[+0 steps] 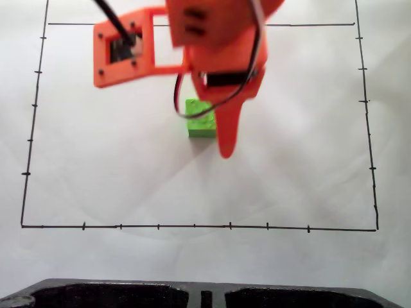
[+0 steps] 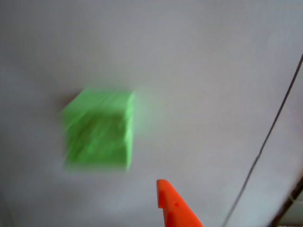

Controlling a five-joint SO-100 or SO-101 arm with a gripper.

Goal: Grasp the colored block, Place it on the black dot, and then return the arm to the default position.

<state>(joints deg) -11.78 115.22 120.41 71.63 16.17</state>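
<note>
White paper sheet (image 1: pixel 128 167), ruled with a thin black tick-marked frame (image 1: pixel 192 226). Orange 3D-printed arm (image 1: pixel 218 45) overhanging the far centre. Pointed orange gripper (image 1: pixel 226 144): opening cannot be told, holding nothing. Small lime-green cube (image 1: pixel 200 120) on the sheet just left of the tip in the fixed view; blurred in the wrist view (image 2: pixel 98 130).

Wrist view was motion-blurred — lime-green cube (image 2: pixel 98 130) sat left of centre on the white sheet (image 2: pixel 199 71). Orange gripper tip (image 2: pixel 174 207) poked up from the bottom edge, apart from the cube. Thin black ruled line (image 2: pixel 267 137) ran diagonally at right.
</note>
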